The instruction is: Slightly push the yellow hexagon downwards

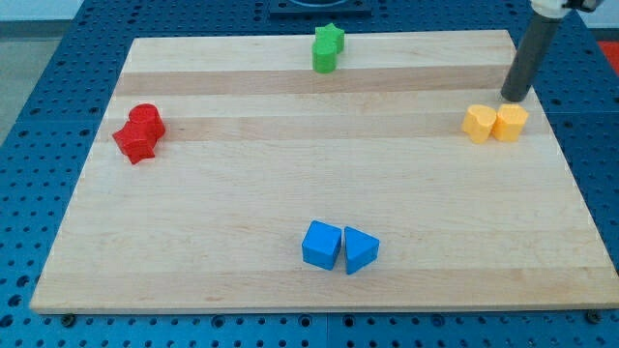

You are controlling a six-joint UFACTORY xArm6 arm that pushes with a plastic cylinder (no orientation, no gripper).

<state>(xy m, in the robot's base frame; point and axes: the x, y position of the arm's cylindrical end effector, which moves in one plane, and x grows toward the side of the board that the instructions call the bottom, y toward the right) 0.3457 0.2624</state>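
The yellow hexagon sits near the board's right edge, touching a yellow heart-like block on its left. My tip rests on the board just above the hexagon, very close to its top edge. The dark rod rises from there toward the view's top right.
A green star-shaped block sits at the top centre. Two red blocks sit together at the left. A blue cube and a blue triangular block sit side by side at the bottom centre. The wooden board lies on a blue perforated table.
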